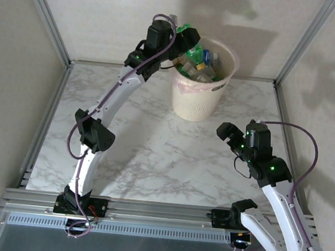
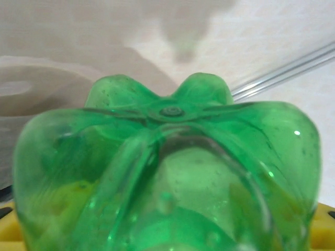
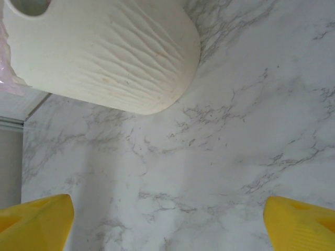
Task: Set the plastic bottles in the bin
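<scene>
Plastic bottles (image 1: 200,60) lie in the bin (image 1: 196,101), which stands at the far edge of the tabletop (image 1: 147,153). One green bottle (image 2: 167,172) is being let go by the left hand (image 1: 178,31) above the bin's left rim. The right hand (image 3: 167,222) hangs with its fingers wide apart over the tabletop near its right edge.

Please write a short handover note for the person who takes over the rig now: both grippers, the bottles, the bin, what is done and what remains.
Left gripper: opening to let go of a green bottle at the far left rim of the bin.
Right gripper: open, holding nothing, over the marble table to the right of the bin.
Done: a heap of clear and green bottles lies in the bin below its rim.
Left: drop the green bottle into the bin. From the top view it looks like the last one.
</scene>
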Robot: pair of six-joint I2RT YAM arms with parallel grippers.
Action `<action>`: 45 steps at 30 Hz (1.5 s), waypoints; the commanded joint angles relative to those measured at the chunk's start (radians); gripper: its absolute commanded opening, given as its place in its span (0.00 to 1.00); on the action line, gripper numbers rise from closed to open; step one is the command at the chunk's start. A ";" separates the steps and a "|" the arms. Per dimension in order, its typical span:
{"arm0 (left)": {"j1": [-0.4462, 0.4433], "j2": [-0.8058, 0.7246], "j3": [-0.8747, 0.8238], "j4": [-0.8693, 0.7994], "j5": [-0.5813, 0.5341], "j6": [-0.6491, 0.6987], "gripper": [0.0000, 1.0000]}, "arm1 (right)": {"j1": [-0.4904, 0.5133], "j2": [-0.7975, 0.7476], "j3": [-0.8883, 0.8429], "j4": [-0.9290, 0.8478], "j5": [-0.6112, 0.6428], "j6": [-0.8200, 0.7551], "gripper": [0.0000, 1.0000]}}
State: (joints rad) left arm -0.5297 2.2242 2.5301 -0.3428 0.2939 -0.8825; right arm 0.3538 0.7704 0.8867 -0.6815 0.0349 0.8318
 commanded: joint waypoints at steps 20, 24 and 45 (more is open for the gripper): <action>-0.012 0.054 0.063 0.172 -0.011 -0.109 0.99 | 0.014 0.089 0.107 0.049 -0.030 -0.053 0.94; -0.013 -0.058 -0.016 0.074 -0.081 -0.002 0.99 | 0.013 0.141 0.219 0.026 0.025 -0.107 0.94; -0.056 -1.172 -1.411 0.017 -0.586 0.374 1.00 | -0.021 0.734 0.863 0.178 0.124 -0.310 0.49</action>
State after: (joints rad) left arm -0.5789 1.1168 1.2194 -0.2867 -0.1520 -0.5510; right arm 0.3382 1.5520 1.7519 -0.5949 0.1387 0.5598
